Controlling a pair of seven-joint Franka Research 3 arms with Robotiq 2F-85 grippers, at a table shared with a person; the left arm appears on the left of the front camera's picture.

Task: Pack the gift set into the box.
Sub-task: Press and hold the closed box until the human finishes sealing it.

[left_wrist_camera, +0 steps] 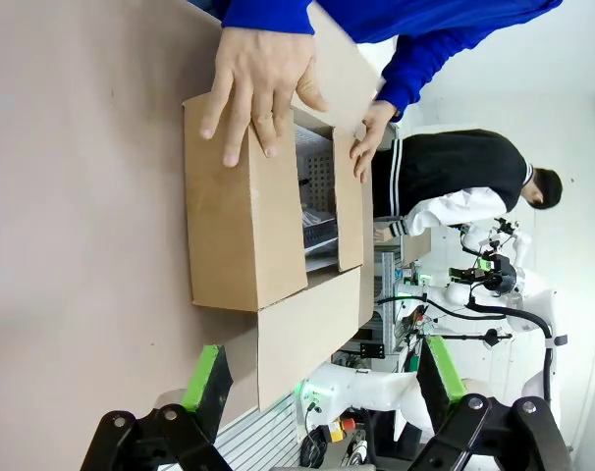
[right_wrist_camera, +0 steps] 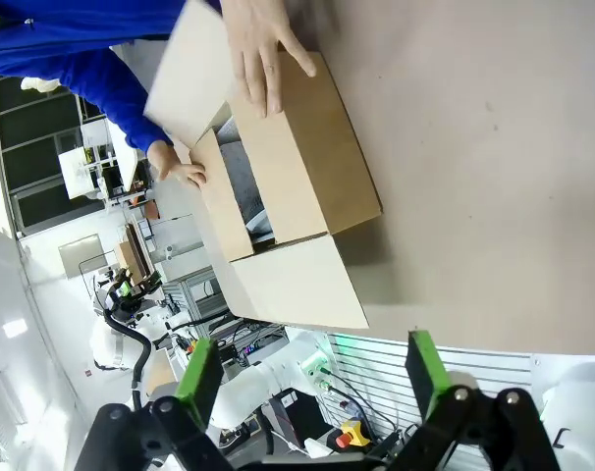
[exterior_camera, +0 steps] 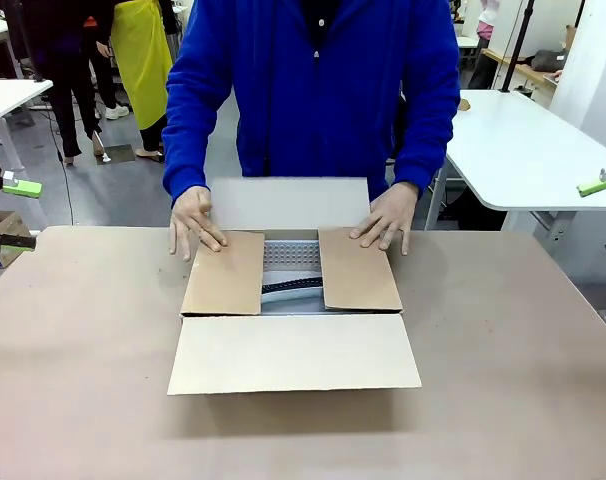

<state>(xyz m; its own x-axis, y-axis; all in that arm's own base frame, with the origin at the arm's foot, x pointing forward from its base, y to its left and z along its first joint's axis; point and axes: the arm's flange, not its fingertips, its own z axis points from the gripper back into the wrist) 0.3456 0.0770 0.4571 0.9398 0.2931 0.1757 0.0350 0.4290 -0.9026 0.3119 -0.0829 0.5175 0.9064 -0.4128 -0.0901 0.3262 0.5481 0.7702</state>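
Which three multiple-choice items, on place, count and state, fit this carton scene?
1. Where is the grey perforated plastic tray? A. Beside the carton. B. Inside the brown corrugated cardboard carton. C. In a gripper.
2. How many top flaps lie folded over the opening? A. None. B. Two. C. Four.
3. How are the left gripper and right gripper? A. Both open, empty. B. Both shut on flaps. C. One holds the tray.
Answers: 1 B, it shows between the flaps; 2 B, only the side flaps lie flat; 3 A, each one's green pads stand apart with nothing between.
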